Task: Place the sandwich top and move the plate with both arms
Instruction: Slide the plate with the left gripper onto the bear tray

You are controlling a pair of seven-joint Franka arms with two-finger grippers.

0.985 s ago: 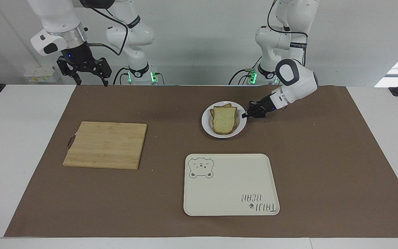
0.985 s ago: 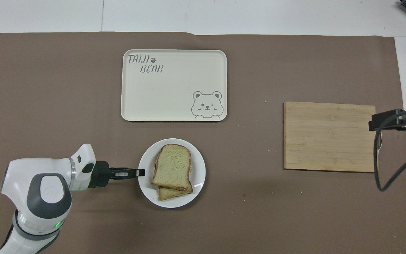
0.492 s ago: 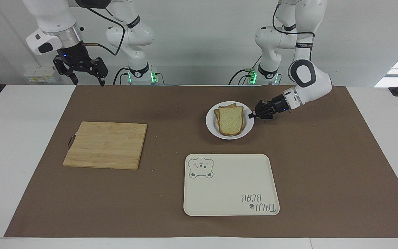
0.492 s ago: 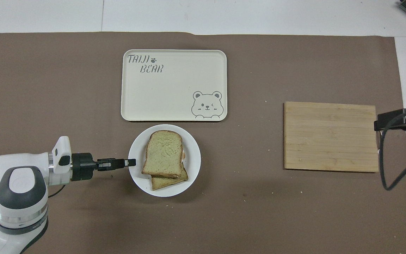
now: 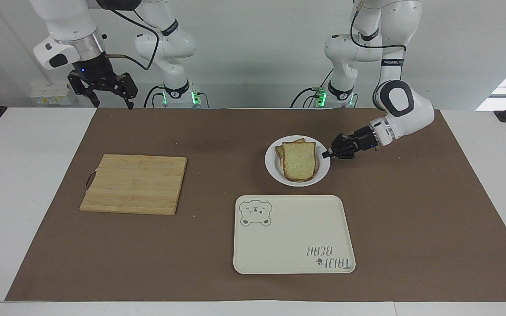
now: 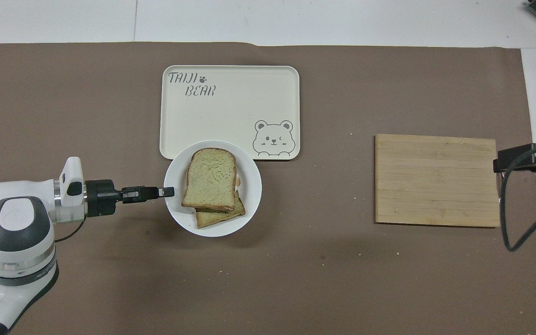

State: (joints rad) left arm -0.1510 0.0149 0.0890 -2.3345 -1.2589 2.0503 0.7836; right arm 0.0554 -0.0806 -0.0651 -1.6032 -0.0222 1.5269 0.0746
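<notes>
The small white plate point(image 5: 273, 166) point(image 6: 251, 204) carries two stacked bread slices. The sandwich top point(image 5: 299, 166) point(image 6: 210, 179) lies uppermost and covers most of the slice under it. My left gripper point(image 5: 326, 154) point(image 6: 170, 190) is shut on the plate's rim at the side toward the left arm's end of the table. It holds the plate slightly above the brown mat, right at the edge of the cream tray point(image 5: 292, 245) point(image 6: 221, 121). My right gripper point(image 5: 113, 104) hangs open and holds nothing, high over the cutting board, where it waits.
A bamboo cutting board point(image 5: 134, 184) point(image 6: 435, 179) lies on the mat toward the right arm's end of the table. The cream tray has a bear drawing and nothing on it. A brown mat point(image 5: 411, 210) covers most of the table.
My left gripper has carried the plate with the sandwich away from the robots, up to the tray's edge. The right gripper has barely shifted.
</notes>
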